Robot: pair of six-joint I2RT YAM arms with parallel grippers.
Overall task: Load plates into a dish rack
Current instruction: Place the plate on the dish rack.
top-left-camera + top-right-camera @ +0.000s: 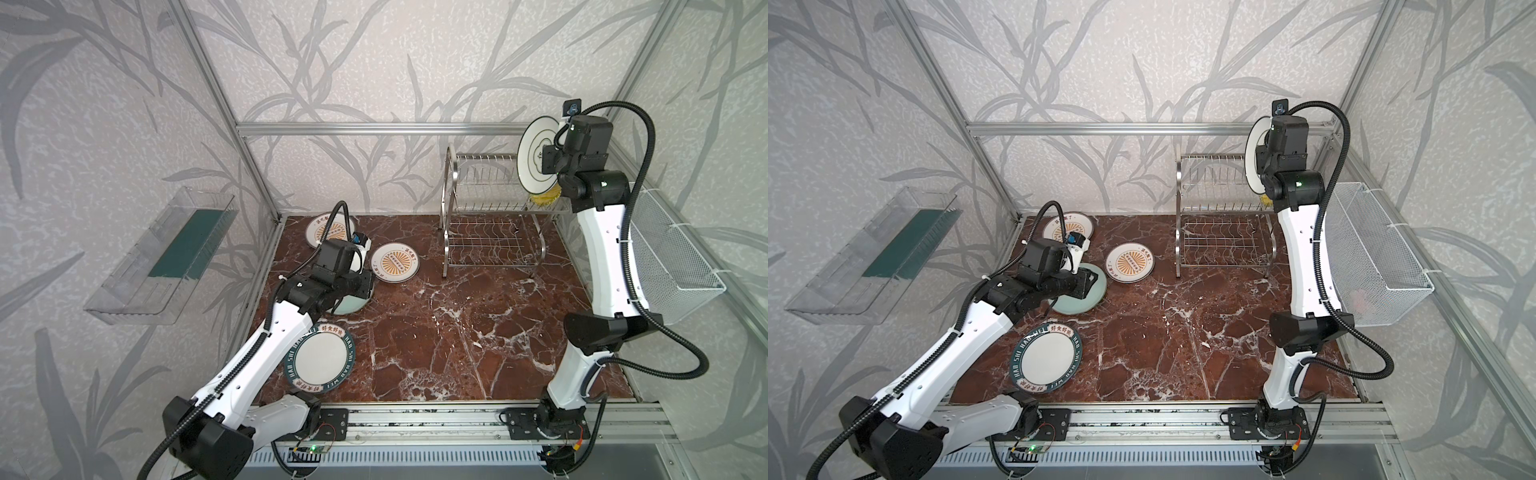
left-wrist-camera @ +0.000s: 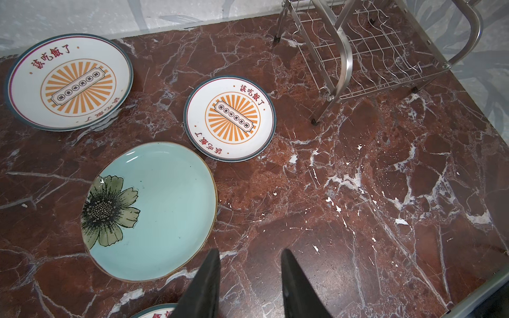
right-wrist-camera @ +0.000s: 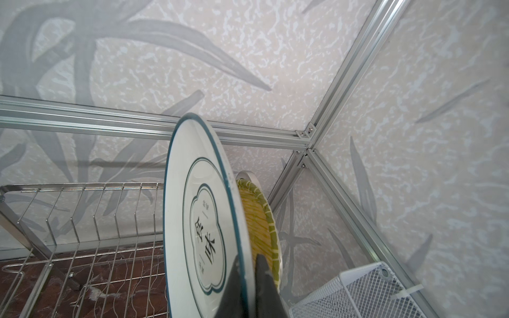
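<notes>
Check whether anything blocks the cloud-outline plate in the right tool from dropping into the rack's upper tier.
Nothing visible does: the cloud-outline plate hangs upright over bare slot wires of the dish rack, the yellow woven plate close beside it.

The steel dish rack (image 1: pixel 494 208) stands at the surface's far-right corner, with a yellow woven plate (image 3: pixel 259 220) upright at its top tier's right end. The right pincer (image 3: pixel 246 264) grips the cloud-outline plate (image 1: pixel 536 158) on edge just beside it. Flat on the left half lie the far sunburst plate (image 2: pixel 70 82), the nearer sunburst plate (image 2: pixel 230 118), the pale green plate (image 2: pixel 154 209) and the teal-lettered plate (image 1: pixel 322 356).
</notes>
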